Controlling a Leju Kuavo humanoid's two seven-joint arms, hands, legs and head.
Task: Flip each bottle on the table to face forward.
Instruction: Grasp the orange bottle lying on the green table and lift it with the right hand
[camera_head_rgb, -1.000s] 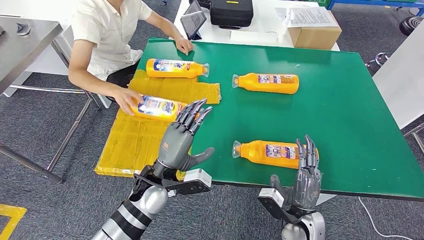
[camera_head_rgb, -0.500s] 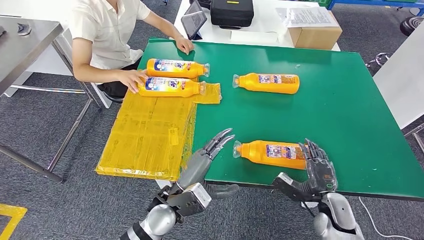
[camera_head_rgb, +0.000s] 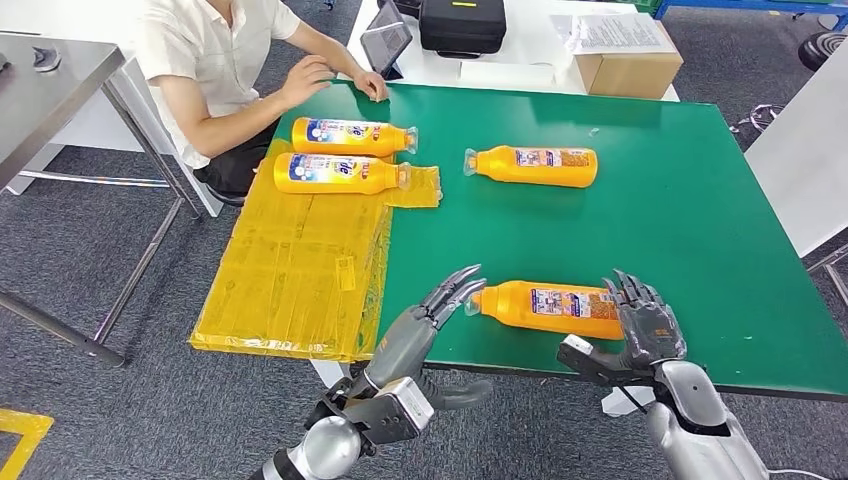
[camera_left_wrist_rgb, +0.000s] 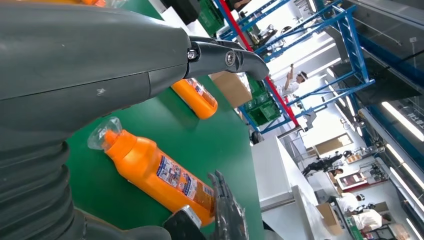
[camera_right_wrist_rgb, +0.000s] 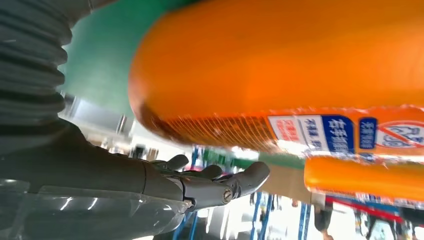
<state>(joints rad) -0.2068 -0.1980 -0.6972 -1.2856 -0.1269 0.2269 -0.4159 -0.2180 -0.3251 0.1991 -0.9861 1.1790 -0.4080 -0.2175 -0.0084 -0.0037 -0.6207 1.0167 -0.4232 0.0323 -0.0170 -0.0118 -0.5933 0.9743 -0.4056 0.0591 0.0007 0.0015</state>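
- Four orange bottles lie on their sides on the green surface (camera_head_rgb: 690, 220); the nearest bottle (camera_head_rgb: 548, 307) rests close to the front edge, cap pointing toward the left edge.
- The right hand (camera_head_rgb: 645, 330) sits at that bottle's base end, fingers spread and upright against it — whether it actually grips the bottle cannot be told.
- The left hand (camera_head_rgb: 425, 325) reaches in over the front edge with fingers extended and apart, tips well above the table, holding nothing.
- A second bottle (camera_head_rgb: 531, 166) lies toward the back of the surface, well apart from both hands.
- Two more bottles (camera_head_rgb: 340, 173) lie side by side at the back-left corner, on yellow sheeting (camera_head_rgb: 290, 270) draped over the left edge.
- A person (camera_head_rgb: 215, 70) sits at that corner — one hand resting on the back edge, the other raised.
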